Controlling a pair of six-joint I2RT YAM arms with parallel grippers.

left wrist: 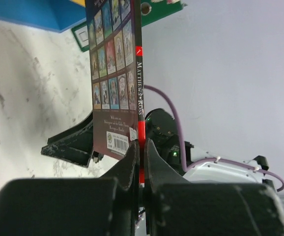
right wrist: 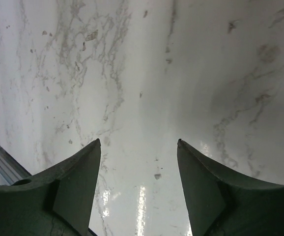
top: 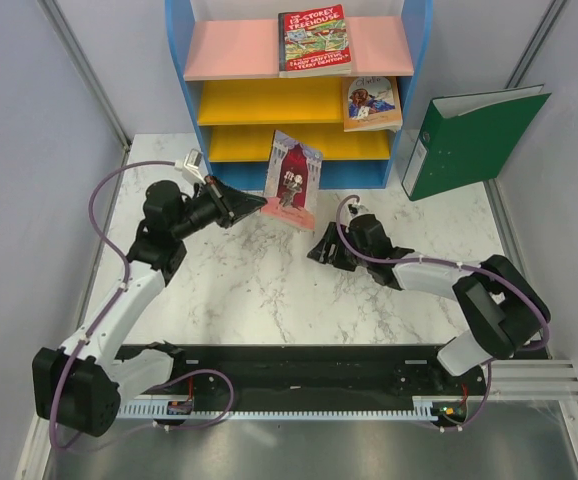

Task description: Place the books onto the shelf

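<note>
My left gripper [top: 254, 205] is shut on the lower edge of a thin maroon book [top: 292, 179], holding it upright above the table in front of the shelf [top: 231, 50]. In the left wrist view the same maroon book [left wrist: 116, 73] rises from my left gripper [left wrist: 141, 147], pinched at its red spine. A red-green "Storey Treehouse" book [top: 315, 40] lies on the pink top board. An illustrated tan book [top: 372, 103] rests on the yellow middle board. My right gripper [top: 321, 248] hangs open just right of the held book, with only marble between its fingers [right wrist: 78, 182].
A big green ring binder [top: 469, 140] leans against the right wall beside the shelf. The marble table [top: 239, 290] spreads between the arms. Grey walls close in left and right. A black base rail [top: 299, 372] runs along the near edge.
</note>
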